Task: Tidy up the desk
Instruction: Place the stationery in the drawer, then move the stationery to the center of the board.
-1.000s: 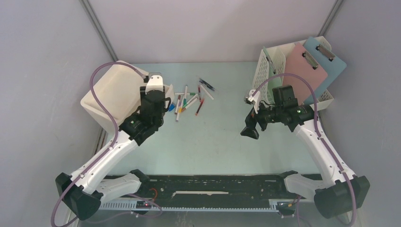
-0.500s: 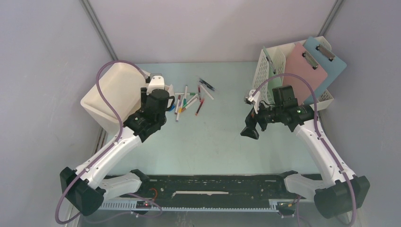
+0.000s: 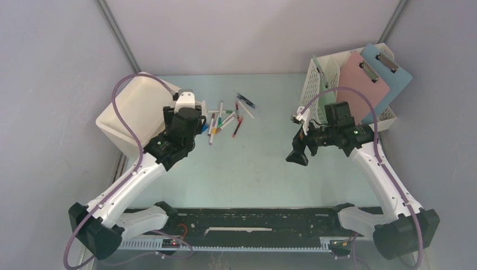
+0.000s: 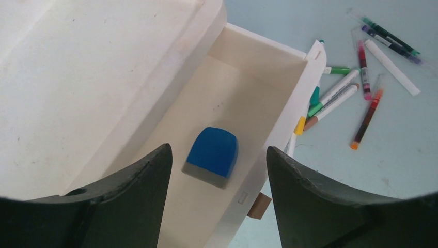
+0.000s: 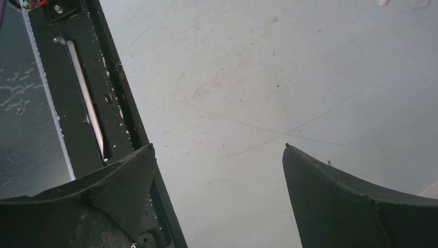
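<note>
In the left wrist view a blue block with a grey base (image 4: 213, 153) lies inside the open drawer (image 4: 248, 67) of the white box-shaped bin (image 4: 93, 77). My left gripper (image 4: 218, 149) hangs above it, open, and neither finger touches the block. From the top view the left gripper (image 3: 191, 119) is at the bin's (image 3: 129, 107) right side. Several coloured markers (image 3: 228, 119) lie scattered on the pale green desk (image 3: 253, 169). My right gripper (image 3: 296, 154) hovers open over bare desk (image 5: 258, 77), holding nothing.
A white perforated file rack (image 3: 329, 76) at the back right holds a pink clipboard (image 3: 363, 84) and a blue clipboard (image 3: 391, 76). Markers (image 4: 335, 95) lie just right of the drawer. A black rail (image 5: 108, 103) runs along the desk's front edge. Grey panels wall the sides.
My left gripper's jaws have widened over the drawer and the wrist shifted slightly toward me. The right arm has not moved.
</note>
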`<state>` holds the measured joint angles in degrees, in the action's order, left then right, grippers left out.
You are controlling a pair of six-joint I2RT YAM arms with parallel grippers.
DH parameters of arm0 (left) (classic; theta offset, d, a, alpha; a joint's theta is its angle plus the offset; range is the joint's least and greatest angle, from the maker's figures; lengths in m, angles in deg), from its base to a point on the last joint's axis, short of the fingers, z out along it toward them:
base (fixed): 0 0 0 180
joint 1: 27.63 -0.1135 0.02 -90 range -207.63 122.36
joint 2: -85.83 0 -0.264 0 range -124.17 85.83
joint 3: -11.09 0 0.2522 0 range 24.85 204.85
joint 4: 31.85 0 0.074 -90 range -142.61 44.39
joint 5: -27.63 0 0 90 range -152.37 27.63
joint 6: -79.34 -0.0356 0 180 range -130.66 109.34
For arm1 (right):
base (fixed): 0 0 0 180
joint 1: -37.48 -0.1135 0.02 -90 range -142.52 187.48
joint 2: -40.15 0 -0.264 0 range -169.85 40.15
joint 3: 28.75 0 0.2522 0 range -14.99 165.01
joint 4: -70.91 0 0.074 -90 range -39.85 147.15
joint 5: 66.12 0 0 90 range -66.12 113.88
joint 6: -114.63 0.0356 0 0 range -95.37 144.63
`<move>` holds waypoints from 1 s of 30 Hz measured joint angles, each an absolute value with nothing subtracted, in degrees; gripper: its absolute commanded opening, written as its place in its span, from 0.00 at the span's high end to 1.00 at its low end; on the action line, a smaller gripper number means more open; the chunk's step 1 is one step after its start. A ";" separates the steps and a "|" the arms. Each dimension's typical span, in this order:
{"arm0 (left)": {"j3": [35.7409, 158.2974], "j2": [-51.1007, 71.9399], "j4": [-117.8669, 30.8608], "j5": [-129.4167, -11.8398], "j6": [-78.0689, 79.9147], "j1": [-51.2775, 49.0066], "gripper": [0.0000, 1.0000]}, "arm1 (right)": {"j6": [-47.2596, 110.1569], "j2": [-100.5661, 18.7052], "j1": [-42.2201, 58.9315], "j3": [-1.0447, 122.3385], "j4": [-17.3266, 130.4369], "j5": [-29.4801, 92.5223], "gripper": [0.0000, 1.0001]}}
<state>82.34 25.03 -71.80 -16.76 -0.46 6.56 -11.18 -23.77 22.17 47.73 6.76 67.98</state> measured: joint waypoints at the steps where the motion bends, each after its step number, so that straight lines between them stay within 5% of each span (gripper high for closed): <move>1: 82.41 25.45 -72.39 -17.68 -0.11 6.56 0.21 | -11.24 -23.84 22.28 47.73 6.74 68.39 0.00; 8: 84.49 30.39 -76.24 -24.28 1.20 6.56 0.01 | -12.32 -24.60 23.70 47.73 5.75 72.44 0.00; 21: 81.49 48.75 -73.22 -43.91 -1.38 5.69 0.00 | -17.67 -28.10 20.69 47.73 8.73 73.44 0.00; 30: 72.42 55.17 -67.37 -49.39 -5.79 3.24 0.00 | -13.32 -37.78 18.37 47.86 26.54 73.94 0.00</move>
